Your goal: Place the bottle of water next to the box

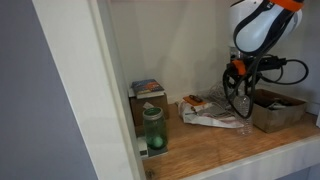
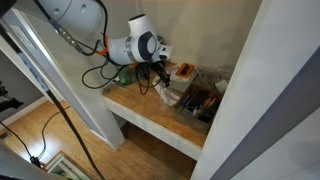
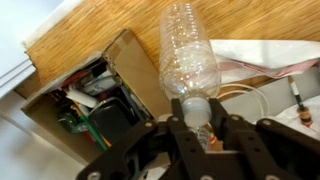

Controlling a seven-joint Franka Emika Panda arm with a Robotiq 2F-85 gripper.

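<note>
Hand [image 3: 197,125] closed narrowly on the neck of the bottle of water [image 3: 190,55], with fingers [image 3: 178,125] on either side of the cap end. The clear body hangs beyond the fingertips, base toward the bench [image 3: 100,25]; this grip probably allows the bottle to be stood on its base. Whether the base touches the wood cannot be told. The bottle is just beside the box [image 3: 120,65], an open cardboard tray crowded with pens, markers and a black case, which suggests the placing spot is close. White wrappers [image 3: 270,55] lie on the other side. Farther along, in an exterior view, stand a green jar [image 1: 153,130] and a printed carton [image 1: 147,90]. The bottle bears no label, and the carton's print is too small to read.
</note>
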